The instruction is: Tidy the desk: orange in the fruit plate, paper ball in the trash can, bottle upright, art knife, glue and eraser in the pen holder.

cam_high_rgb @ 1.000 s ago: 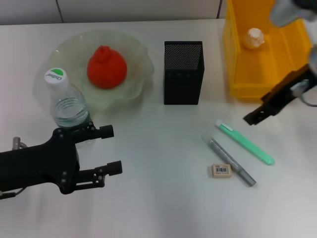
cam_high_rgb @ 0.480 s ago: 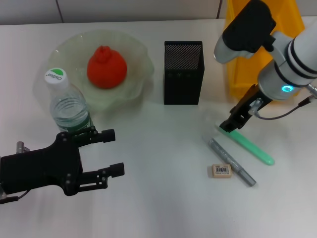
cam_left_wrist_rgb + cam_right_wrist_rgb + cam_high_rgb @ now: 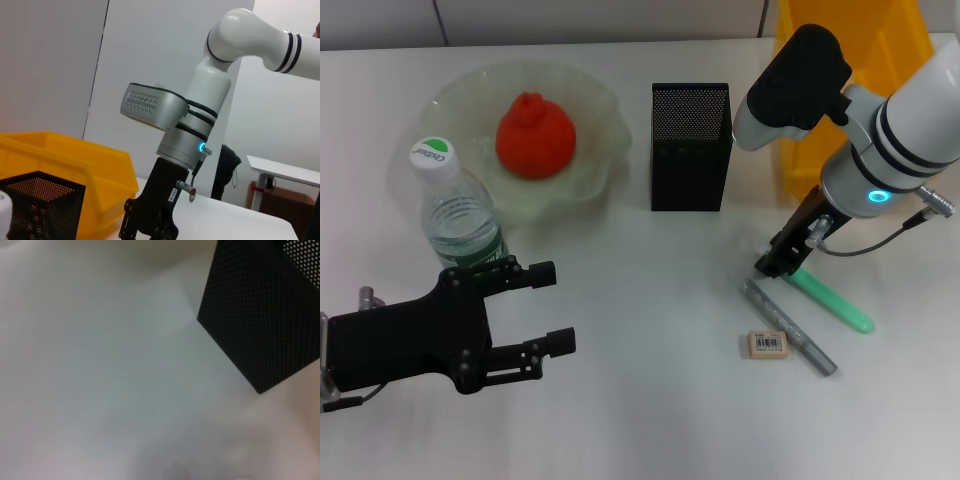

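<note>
The orange lies in the pale green fruit plate. In front of the plate the bottle stands upright. The black mesh pen holder is at centre and also shows in the right wrist view. My right gripper is down at the far end of the green art knife. The grey glue and the eraser lie just beside it. My right arm covers much of the yellow trash can and hides the paper ball. At the front left my left gripper is open, just in front of the bottle.
The left wrist view shows the right arm's gripper low over the table beside the pen holder and the yellow bin. Bare tabletop lies between the two grippers and along the front edge.
My right arm has come down and leftward from beside the trash can to the green art knife's end. The left gripper has edged slightly right.
</note>
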Controlling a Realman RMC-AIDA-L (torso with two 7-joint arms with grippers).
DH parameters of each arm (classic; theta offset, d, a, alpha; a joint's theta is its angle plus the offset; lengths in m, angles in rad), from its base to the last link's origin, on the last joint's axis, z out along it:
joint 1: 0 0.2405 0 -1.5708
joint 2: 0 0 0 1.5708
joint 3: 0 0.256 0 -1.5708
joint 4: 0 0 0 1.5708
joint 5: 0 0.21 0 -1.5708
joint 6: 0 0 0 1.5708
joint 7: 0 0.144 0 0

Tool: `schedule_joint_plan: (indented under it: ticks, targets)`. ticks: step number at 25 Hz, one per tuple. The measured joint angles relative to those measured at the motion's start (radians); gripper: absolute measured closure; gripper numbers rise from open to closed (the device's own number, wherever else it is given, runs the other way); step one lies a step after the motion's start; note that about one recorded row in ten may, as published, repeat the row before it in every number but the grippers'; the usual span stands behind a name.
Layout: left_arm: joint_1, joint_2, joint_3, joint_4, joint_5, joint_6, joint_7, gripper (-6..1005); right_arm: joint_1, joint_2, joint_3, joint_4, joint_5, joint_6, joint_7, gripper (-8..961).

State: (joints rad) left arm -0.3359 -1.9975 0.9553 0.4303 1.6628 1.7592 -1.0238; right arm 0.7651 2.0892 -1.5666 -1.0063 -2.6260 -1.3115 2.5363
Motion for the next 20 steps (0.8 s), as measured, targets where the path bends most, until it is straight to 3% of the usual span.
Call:
schedule_joint_plan:
  ticks: [4, 9, 12, 15, 16, 17, 18, 19, 20]
  targets:
    - [0.0, -0.001, 0.001, 0.0, 0.0, -0.004, 0.0, 224, -0.003, 0.0, -0.003, -0.008, 0.0, 0.001, 0.0, 556]
    - [0.003, -0.002, -0.001, -0.001, 0.0, -0.005, 0.0, 223, -0.022, 0.0, 0.004, -0.063, 0.0, -0.03, 0.0, 722]
    - [0.006, -0.002, -0.004, -0.001, 0.0, -0.005, 0.0, 223, -0.049, -0.004, 0.061, -0.168, 0.004, -0.091, -0.004, 754]
    - [0.009, -0.002, -0.004, -0.001, 0.0, -0.004, 0.0, 223, -0.09, -0.006, 0.217, -0.339, 0.067, -0.171, -0.031, 787]
    - [0.011, -0.002, -0.004, -0.001, 0.0, -0.002, 0.0, 223, -0.1, -0.007, 0.294, -0.387, 0.121, -0.19, -0.048, 786]
    - [0.011, -0.002, -0.004, -0.001, 0.0, -0.002, 0.0, 223, -0.111, -0.009, 0.445, -0.422, 0.268, -0.204, -0.097, 786]
    - [0.011, -0.002, -0.004, -0.001, 0.0, -0.002, 0.0, 223, -0.113, -0.009, 0.522, -0.417, 0.36, -0.204, -0.13, 781]
    - [0.011, -0.002, -0.004, -0.001, 0.0, -0.002, 0.0, 224, -0.113, -0.009, 0.522, -0.417, 0.36, -0.204, -0.13, 775]
    - [0.01, -0.003, -0.002, -0.001, 0.0, -0.003, 0.0, 224, -0.115, -0.012, 0.66, -0.341, 0.568, -0.193, -0.229, 770]
